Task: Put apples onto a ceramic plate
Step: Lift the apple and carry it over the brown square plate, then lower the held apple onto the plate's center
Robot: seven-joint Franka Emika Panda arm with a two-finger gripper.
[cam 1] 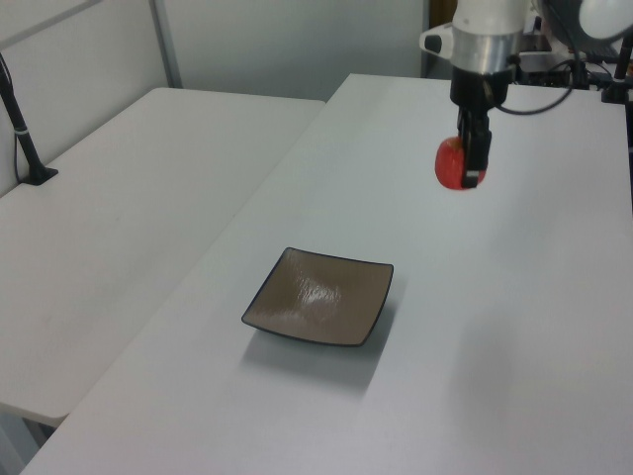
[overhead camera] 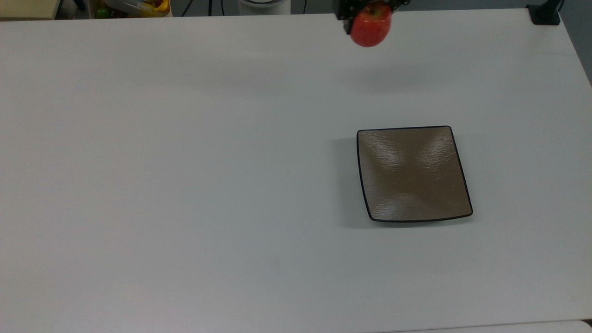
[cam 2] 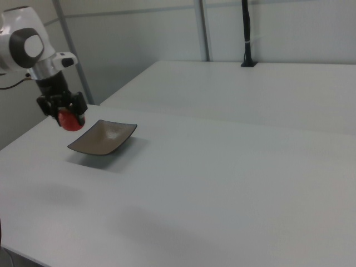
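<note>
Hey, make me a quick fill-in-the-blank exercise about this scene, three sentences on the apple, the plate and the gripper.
1. The gripper is shut on a small red ____.
2. The apple hangs in the air, above the white ____.
3. The brown plate is ____ in shape and has nothing on it.

Missing words: apple; table; square
</note>
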